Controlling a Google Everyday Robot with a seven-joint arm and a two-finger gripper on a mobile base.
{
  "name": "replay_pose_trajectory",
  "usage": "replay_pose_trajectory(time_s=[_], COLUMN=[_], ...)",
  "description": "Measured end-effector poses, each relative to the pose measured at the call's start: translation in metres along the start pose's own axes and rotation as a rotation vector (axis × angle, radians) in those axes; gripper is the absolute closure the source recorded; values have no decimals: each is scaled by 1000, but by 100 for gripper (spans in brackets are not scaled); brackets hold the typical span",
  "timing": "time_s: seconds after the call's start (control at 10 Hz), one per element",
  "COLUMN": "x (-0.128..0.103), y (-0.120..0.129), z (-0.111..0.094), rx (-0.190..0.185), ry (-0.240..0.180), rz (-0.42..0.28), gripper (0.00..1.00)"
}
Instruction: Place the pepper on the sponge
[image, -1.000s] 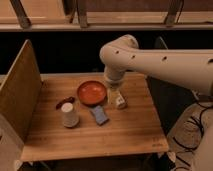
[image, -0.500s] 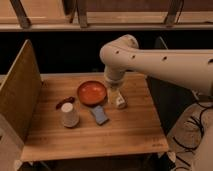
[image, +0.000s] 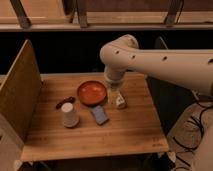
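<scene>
The pepper (image: 64, 103) is small, dark red and glossy, and it lies on the wooden table just behind the white cup (image: 69, 115). A flat blue-grey sponge (image: 99, 115) rests in front of the orange-red bowl (image: 92, 93). My gripper (image: 118, 101) hangs from the big white arm and points down, just right of the bowl and up-right of the sponge. It stands open with nothing seen in it, high over the table. The pepper lies well to its left, past the bowl.
A tall wooden side panel (image: 20, 95) walls the table's left edge. The table (image: 125, 135) drops off at its front and right edges. A dark gap and a shelf rail lie behind it. Cables trail on the floor at the right.
</scene>
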Motion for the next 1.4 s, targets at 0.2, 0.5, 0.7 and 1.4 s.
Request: replay_pose_trajectory(time_s=[0.2, 0.5, 0.7, 1.4], x=[0, 0, -3, -43], y=[0, 0, -2, -41], z=[0, 0, 4, 13], rx=[-1, 0, -1, 30], ry=[0, 0, 1, -23], rz=[0, 0, -15, -177], gripper=[20, 20, 20, 20])
